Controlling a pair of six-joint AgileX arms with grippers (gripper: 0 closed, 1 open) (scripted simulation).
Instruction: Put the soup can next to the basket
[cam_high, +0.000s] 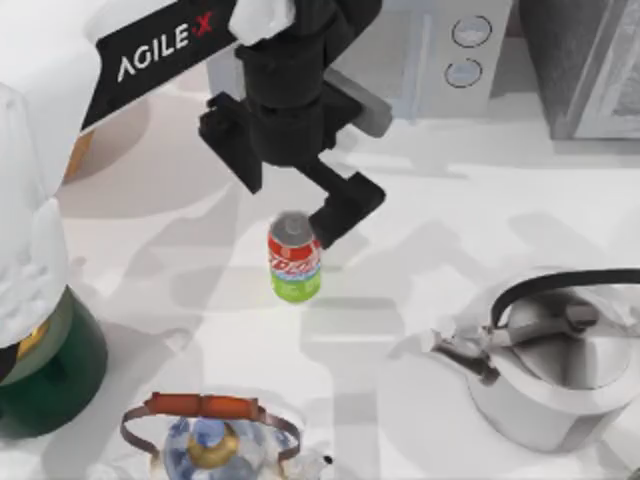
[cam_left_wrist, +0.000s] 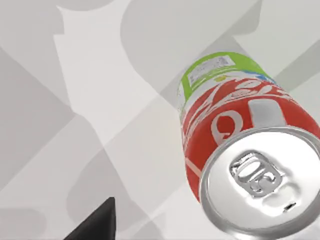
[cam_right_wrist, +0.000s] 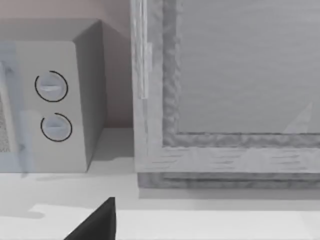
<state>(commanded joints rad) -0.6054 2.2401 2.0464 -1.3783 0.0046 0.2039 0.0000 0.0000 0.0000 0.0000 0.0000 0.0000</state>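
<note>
The soup can (cam_high: 294, 259) stands upright on the white table, left of centre, with a silver top, a red label and a green lower band. My left gripper (cam_high: 288, 208) hangs open just behind and above it, one black finger on each side, touching nothing. From the left wrist camera the soup can (cam_left_wrist: 235, 135) looms close, off to one side of a fingertip (cam_left_wrist: 97, 224). A tan rounded edge of the basket (cam_high: 78, 152) peeks out at the far left, mostly hidden under my left arm. My right gripper is parked, one of its fingertips (cam_right_wrist: 97, 222) facing the back wall.
A dark green kettle (cam_high: 45, 372) stands at the left edge. A glass kettle with an orange handle (cam_high: 210, 440) is at the front, and a silver kettle (cam_high: 560, 370) at the right. A microwave (cam_high: 455, 50) and a grey cabinet (cam_high: 590, 70) line the back.
</note>
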